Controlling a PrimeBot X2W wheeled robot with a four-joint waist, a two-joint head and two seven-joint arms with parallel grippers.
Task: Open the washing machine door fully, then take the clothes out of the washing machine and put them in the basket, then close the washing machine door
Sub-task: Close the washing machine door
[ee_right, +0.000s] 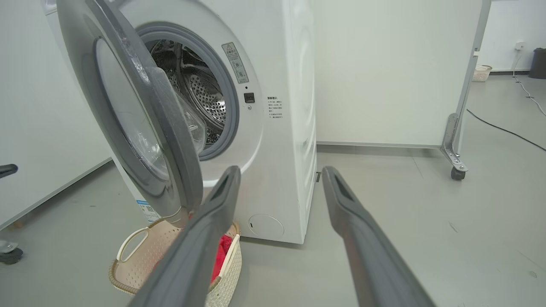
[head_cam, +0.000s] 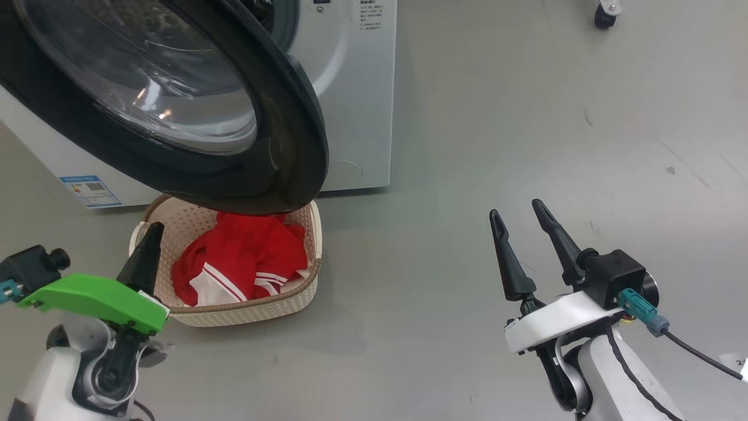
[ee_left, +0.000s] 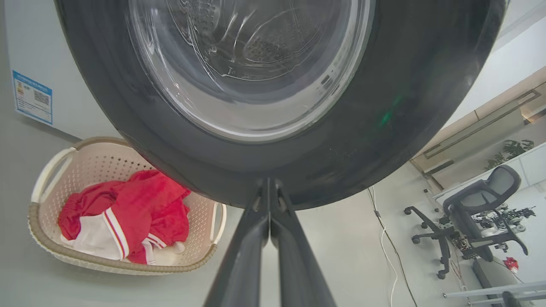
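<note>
The washing machine door [head_cam: 292,117] stands swung out from the white washing machine [head_cam: 356,88], its black rim hanging over the basket [head_cam: 245,313]. Red clothes [head_cam: 245,251] with white striped panels lie in the basket. My left gripper [head_cam: 155,225] is shut and empty. In the left wrist view its fingertips [ee_left: 268,183] point at the lower rim of the door [ee_left: 426,85]; I cannot tell whether they touch. My right gripper [head_cam: 517,211] is open and empty, well to the right. The right wrist view shows the steel drum [ee_right: 200,94] behind the door [ee_right: 170,128].
Bare grey floor [head_cam: 526,117] spreads right of the machine. A wheeled partition [ee_right: 456,170] stands right of the machine. An office chair [ee_left: 477,204] and a floor cable [ee_left: 384,238] show in the left wrist view. A blue label [head_cam: 90,190] marks the machine's side.
</note>
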